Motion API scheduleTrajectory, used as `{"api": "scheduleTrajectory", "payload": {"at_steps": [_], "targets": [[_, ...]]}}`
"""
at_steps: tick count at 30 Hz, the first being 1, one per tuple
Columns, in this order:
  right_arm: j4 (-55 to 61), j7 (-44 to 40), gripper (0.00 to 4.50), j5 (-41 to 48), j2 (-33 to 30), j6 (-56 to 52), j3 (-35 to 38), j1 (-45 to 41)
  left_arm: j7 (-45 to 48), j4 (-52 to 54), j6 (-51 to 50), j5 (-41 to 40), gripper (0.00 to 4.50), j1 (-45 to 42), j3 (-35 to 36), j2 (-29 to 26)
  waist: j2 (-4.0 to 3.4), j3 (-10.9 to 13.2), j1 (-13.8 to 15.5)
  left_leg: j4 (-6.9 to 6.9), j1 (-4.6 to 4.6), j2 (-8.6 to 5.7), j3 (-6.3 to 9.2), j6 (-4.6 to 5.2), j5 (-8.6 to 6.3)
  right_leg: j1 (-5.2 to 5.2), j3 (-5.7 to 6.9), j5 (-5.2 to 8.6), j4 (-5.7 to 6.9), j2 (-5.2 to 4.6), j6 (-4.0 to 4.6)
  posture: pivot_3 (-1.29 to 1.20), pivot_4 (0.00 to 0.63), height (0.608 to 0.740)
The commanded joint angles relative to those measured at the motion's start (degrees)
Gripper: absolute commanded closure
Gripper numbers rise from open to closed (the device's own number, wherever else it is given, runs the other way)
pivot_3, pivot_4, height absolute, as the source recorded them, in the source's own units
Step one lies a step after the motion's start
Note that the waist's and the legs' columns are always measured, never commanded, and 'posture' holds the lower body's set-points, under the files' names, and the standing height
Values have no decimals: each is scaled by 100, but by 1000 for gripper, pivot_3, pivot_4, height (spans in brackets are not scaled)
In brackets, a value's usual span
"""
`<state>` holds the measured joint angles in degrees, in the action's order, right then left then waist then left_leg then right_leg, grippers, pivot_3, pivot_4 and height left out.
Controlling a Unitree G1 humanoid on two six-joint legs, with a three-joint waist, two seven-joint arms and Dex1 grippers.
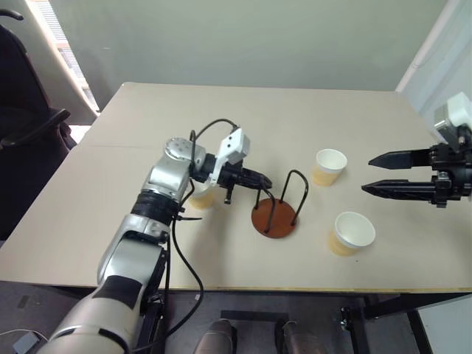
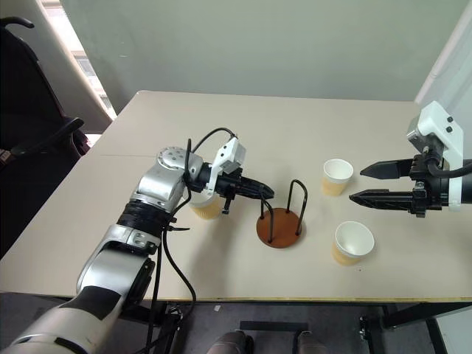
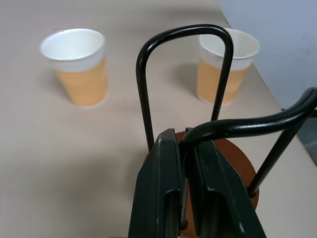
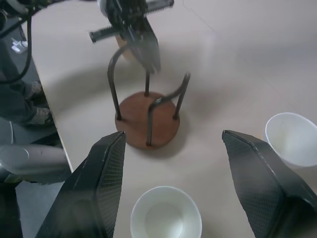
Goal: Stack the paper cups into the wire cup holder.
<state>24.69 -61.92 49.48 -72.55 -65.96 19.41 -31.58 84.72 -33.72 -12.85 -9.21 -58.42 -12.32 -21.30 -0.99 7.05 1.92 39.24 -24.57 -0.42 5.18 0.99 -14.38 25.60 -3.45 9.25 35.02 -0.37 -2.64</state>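
Left gripper (image 1: 259, 179) clenched on a wire loop of the wire cup holder (image 1: 275, 219) at frame center; right gripper (image 1: 377, 174) released, mid-right. Three paper cups (image 1: 330, 167) on bench (image 1: 133, 184).

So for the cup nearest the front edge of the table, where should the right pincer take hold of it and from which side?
Grip the near cup across its side wall just under the white rim, coming from the robot's right, where the open right pincer hangs. It stands upright, mouth up, apart from the far cup and the holder, so that side looks free.
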Motion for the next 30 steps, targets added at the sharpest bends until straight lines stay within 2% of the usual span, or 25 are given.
{"api": "scheduleTrajectory", "payload": {"at_steps": [1, 7, 10, 14, 18, 23, 26, 30], "targets": [[168, 149, 1280, 193, -39, -32, 291, 22, 57, 188, 265, 48, 4451, 26, -87, -7, 0, 0, -2, 0, 1, 0, -1, 0, 0, 0, 0, 0, 1, 0, 0, 0, 150, 740], [176, 323, 1280, 267, -6, 58, 222, 70, -215, -332, 1359, 529, 4451, 156, -376, 21, -2, -1, -2, 2, 4, 0, -2, 1, 0, -4, 0, 0, 0, 1, -5, 0, 150, 740], [164, 363, 1280, 268, 1, 130, 144, 72, -225, -515, 1587, 611, 4451, 171, -438, 62, -4, -3, 0, 4, 16, -1, -1, 7, -4, -21, -1, 2, -3, -1, -9, 0, 150, 740], [131, 357, 1280, 219, 5, 261, -12, 25, -317, -602, 1668, 596, 3326, 41, -362, 101, -5, -3, -5, 6, 40, -2, -4, 12, -7, -48, -3, 11, -6, -2, -16, 0, 150, 740], [59, 348, 1280, 146, -1, 403, -148, 4, -319, -516, 1622, 516, 1942, -74, -251, 71, -4, -2, -4, 6, 34, -2, -4, 13, -7, -43, -3, 14, -5, -1, -15, 0, 150, 740], [-97, 319, 1280, -7, 26, 654, -435, -151, 32, -178, 1478, 405, 147, -103, -194, -236, -4, -2, -11, 4, 33, -2, -6, 14, -8, -40, -3, 13, -6, -1, -15, 0, 150, 740], [-312, 255, 1280, -188, 84, 880, -704, -377, 166, 36, 1269, 283, 38, -205, -103, -408, -4, -2, -15, 2, 32, -2, -6, 15, -9, -37, -3, 13, -5, -1, -16, 0, 150, 740], [-827, 48, 1280, -869, 334, 1512, -1498, -937, 591, 379, 754, 96, 38, -368, -65, -795, -4, -3, -20, 5, 29, -2, -4, 21, -12, -35, -3, 11, -8, -2, -16, 0, 150, 740]]}}
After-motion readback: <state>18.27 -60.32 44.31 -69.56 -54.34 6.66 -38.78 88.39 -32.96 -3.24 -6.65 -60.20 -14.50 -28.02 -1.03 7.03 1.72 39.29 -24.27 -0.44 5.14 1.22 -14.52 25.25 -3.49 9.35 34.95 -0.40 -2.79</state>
